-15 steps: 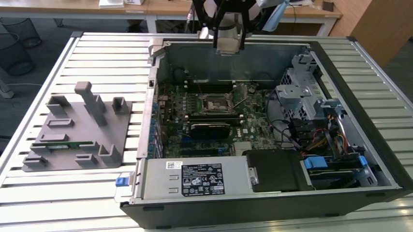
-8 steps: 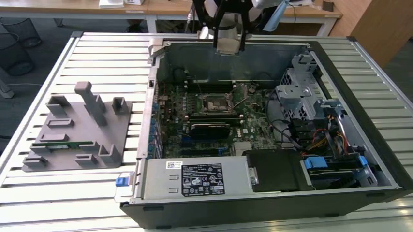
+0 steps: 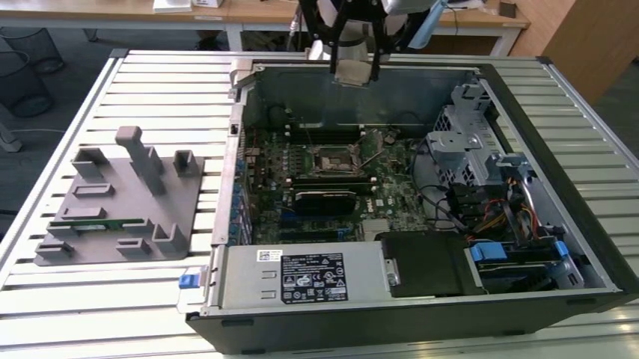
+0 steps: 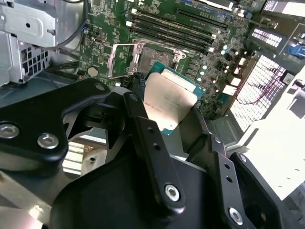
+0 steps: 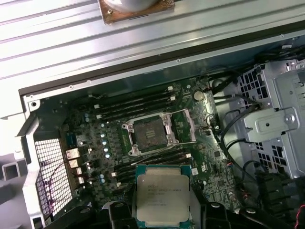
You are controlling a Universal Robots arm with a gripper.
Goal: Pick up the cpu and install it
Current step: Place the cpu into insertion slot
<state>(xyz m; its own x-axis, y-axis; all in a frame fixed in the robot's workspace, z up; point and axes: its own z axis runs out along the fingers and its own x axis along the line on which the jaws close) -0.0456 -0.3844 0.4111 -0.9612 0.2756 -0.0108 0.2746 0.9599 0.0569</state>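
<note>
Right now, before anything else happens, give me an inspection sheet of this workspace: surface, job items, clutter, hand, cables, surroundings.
Surface: slatted metal table carrying an open computer case lying on its side.
Job's things: cpu held above the motherboard; socket looks empty.
Clutter: grey fixture beside the case, at the exterior view's left, with a green memory stick lying on it.
Hand: hand shut on the cpu's edges, above the case.
Cables: coloured wires bundled below the drive cage inside the case.
Surroundings: desks and a mesh bin beyond the table.
</note>
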